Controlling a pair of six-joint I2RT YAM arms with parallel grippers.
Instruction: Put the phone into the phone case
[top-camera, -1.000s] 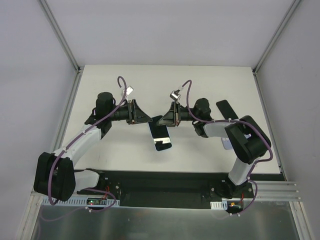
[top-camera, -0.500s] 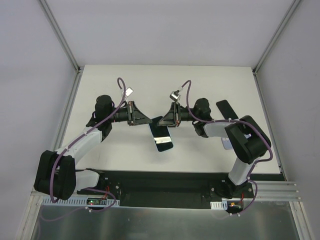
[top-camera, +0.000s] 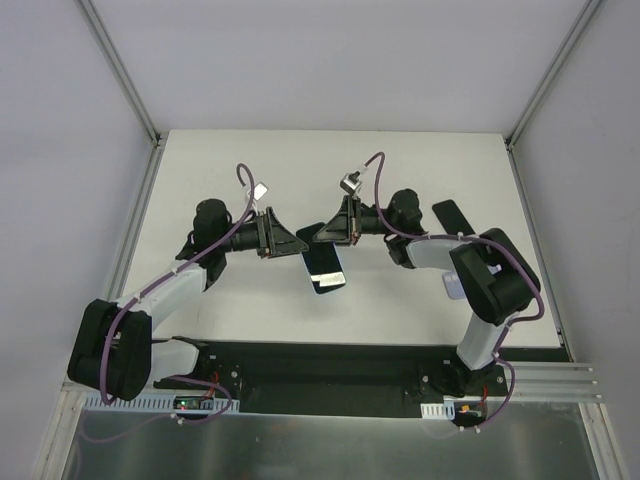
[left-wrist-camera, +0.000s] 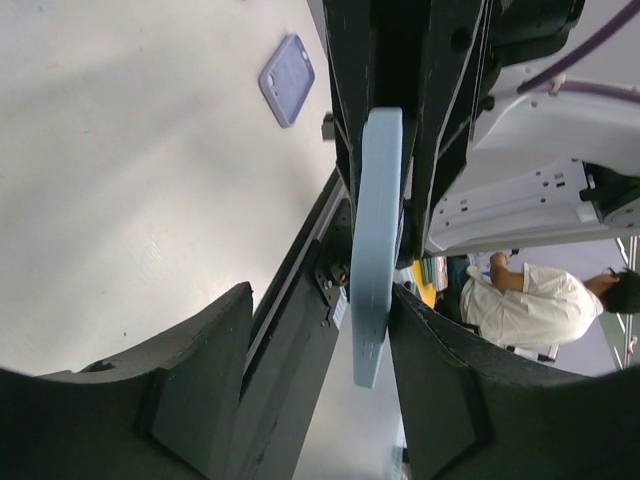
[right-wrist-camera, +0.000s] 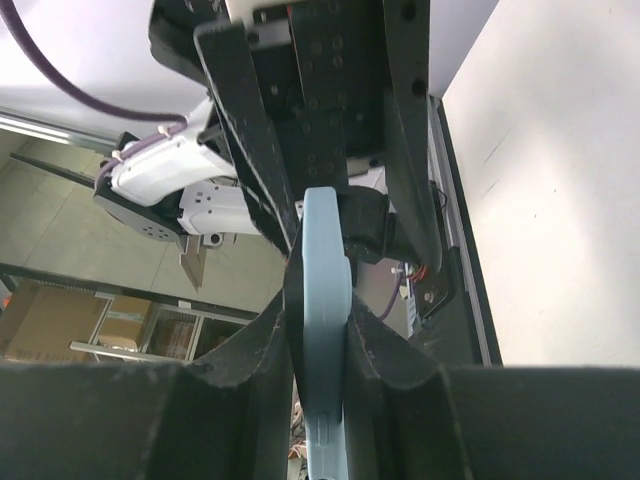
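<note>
The right pincer pinches the phone above mid-table; the left pincer is spread around its edge. A lilac case lies at 4 o'clock, half hidden by the right arm; a black slab, perhaps another case, lies at 2.

Nothing legible in any view. No readable print, brand, label or number on phone or anywhere else; any markings too small or blurred to make out.
</note>
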